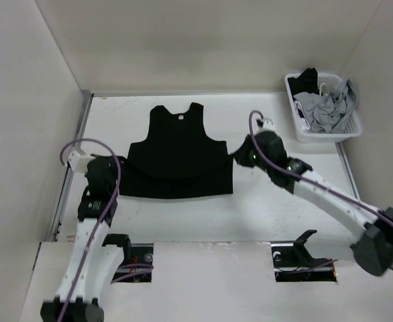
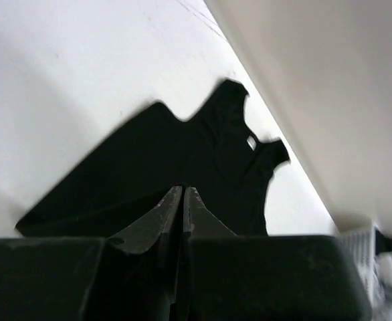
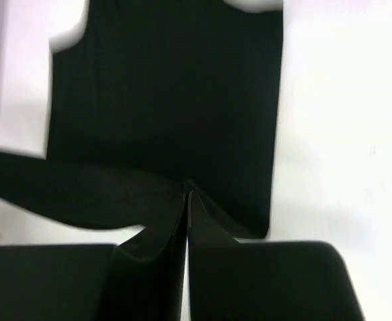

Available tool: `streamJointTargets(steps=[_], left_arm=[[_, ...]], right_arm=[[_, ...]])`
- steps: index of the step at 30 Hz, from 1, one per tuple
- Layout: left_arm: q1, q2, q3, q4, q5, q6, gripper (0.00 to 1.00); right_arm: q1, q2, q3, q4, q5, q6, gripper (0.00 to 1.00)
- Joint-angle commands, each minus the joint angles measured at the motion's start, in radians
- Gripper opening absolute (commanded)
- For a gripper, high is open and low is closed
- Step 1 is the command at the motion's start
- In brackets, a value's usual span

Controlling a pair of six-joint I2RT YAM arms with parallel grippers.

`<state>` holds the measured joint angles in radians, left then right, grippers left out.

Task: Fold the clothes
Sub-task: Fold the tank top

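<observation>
A thin black tank top point(image 1: 178, 151) lies flat at the middle of the white worktop point(image 1: 263, 215), collar toward the far wall. The left gripper point(image 1: 118, 176) sits at the tank top's near-left corner, the right gripper point(image 1: 237, 155) at its right side. Behind and right of the tank top stands a white plastic laundry basket point(image 1: 325, 135), with light grey garments point(image 1: 325, 107) in it.

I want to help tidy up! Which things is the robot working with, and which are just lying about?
In the job: black tank top, left end effector, right end effector.
Just lying about: white basket, grey clothes in it.
</observation>
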<state>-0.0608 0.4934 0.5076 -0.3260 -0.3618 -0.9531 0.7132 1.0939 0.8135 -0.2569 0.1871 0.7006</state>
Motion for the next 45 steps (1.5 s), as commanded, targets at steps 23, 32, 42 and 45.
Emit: streamJointTargets(steps=[23,32,42,45], left_arm=[[0.114,0.957,0.204,0.697,0.032,-0.024,0.35],[0.174,0.694,-0.118,0.654,0.237,-0.124,0.39],[0.249,0.867,-0.153,0.812,0.377,-0.164,0.42],[0.253,0.899,-0.158,0.821,0.354,-0.165,0.38]], right_arm=[[-0.326,0.801,0.709,0.258,-0.252,-0.116,0.27],[-0.237,0.498,0.159,0.528,-0.244,-0.058,0.06],[-0.251,0.492,0.032,0.617,-0.291,0.000,0.28],[-0.266,0.506,0.003,0.651,-0.305,0.019,0.31]])
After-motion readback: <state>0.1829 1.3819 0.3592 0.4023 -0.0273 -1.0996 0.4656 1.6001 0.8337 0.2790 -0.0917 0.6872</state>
